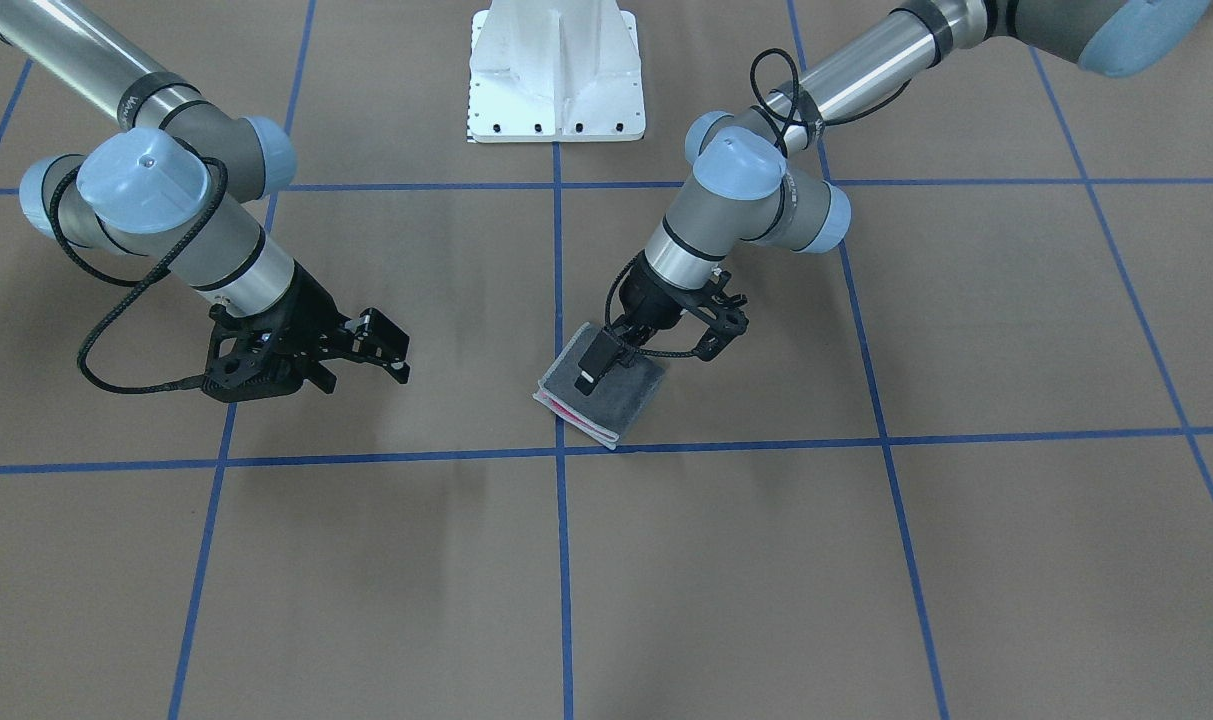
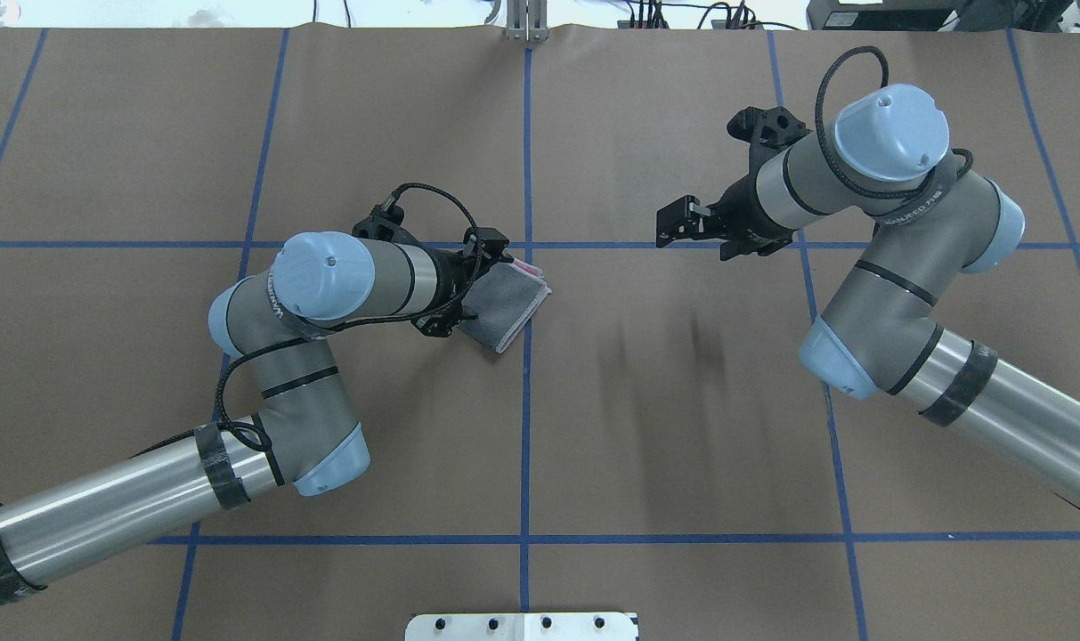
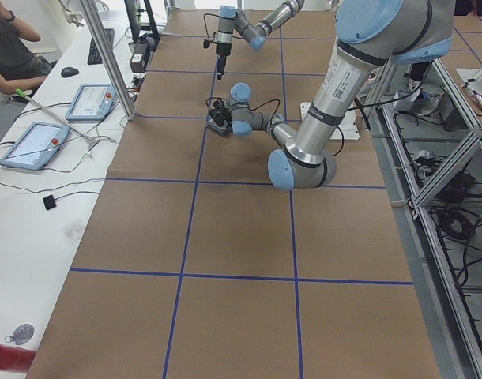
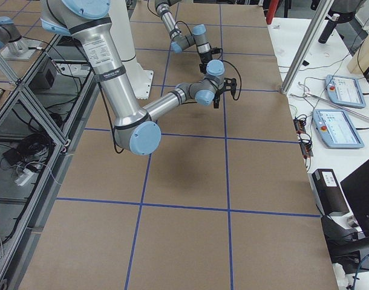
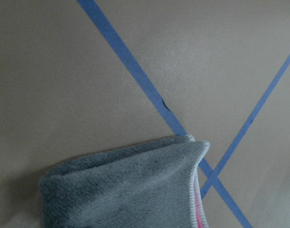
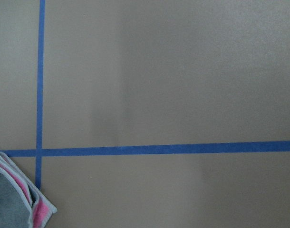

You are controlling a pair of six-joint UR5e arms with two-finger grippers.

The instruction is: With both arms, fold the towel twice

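At frame centre, left gripper point(image 1: 594, 372) is touching the folded towel point(image 1: 634, 396); its jaws are open. Best lifting straight up. Right gripper point(image 1: 391, 348) is hovering, jaws spread.

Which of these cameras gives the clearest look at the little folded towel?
The front-facing view: the towel lies nearly whole, its layers and pink edge showing. Overhead, the left arm hides part of it. The wrist cameras catch only corners; the side views barely show it.

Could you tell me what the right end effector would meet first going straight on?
The right end effector would probably meet the brown table paper first, short of the towel; depth is unclear.
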